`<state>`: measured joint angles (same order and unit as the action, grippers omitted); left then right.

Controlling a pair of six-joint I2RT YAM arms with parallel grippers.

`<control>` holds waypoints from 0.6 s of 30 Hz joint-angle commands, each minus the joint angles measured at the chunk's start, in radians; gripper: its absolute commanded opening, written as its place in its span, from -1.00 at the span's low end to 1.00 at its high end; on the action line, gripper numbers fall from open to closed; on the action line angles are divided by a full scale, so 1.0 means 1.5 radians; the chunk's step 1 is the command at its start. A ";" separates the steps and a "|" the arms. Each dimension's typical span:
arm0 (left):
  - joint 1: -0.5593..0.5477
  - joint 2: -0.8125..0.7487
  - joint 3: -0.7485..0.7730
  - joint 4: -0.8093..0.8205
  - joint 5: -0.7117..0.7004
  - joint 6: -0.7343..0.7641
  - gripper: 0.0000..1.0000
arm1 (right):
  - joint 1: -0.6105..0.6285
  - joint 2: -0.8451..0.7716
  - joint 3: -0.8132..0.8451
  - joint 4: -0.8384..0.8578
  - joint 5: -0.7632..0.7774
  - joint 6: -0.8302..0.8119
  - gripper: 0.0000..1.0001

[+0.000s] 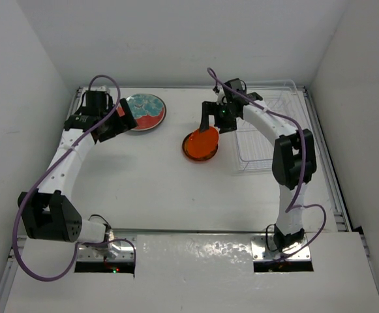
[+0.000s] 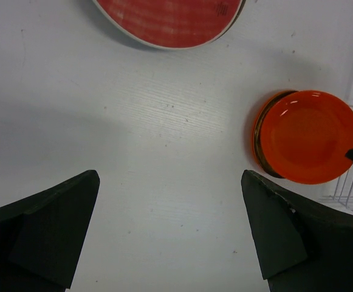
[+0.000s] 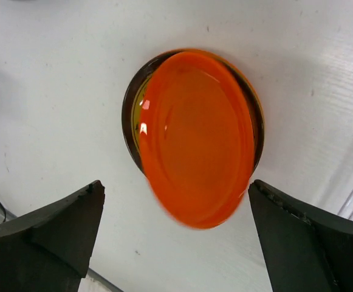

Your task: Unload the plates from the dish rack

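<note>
The top orange plate (image 3: pixel 197 137) lies on a second plate (image 3: pixel 133 106) that has a dark rim and some yellow inside. Together they make a small pile on the counter (image 1: pixel 150 189), just to the left of the dish rack (image 1: pixel 267 130). The orange plate does not sit straight: it is shifted toward the camera and looks tilted, and its near edge is blurred.

The right pincer (image 3: pixel 175 182) hangs over this pile. Its two fingers are far apart, one on each side of the plate, and they grip nothing.

On the far left of the counter, well apart from the pile, lies a larger red plate (image 1: pixel 143 111) with a mottled teal centre. Beside it is the left pincer (image 2: pixel 170 176), also wide open and empty, with only bare counter between its fingers.

In the view from above, the rack shows thin white wires and I see no plate in it, though the wires are faint and hard to read. I judge the unloading to be nearly or fully done. What is left seems to be letting the orange plate settle flat on its pile and moving the right arm away.
</note>
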<state>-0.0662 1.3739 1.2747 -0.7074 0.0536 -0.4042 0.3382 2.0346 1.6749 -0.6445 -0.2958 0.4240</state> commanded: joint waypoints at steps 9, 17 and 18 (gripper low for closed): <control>-0.004 -0.012 0.113 -0.088 -0.188 0.032 1.00 | 0.004 -0.102 0.144 -0.199 0.236 -0.106 0.98; -0.008 -0.099 0.055 -0.087 -0.298 0.043 1.00 | 0.001 -0.446 -0.102 -0.164 0.367 -0.099 0.98; -0.008 -0.128 0.041 -0.073 -0.296 0.044 1.00 | 0.001 -0.474 -0.119 -0.167 0.372 -0.099 0.98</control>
<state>-0.0666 1.2778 1.3804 -0.8345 -0.3202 -0.3573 0.3367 1.4345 1.5681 -0.8780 0.1619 0.2863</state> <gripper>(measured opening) 0.999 0.986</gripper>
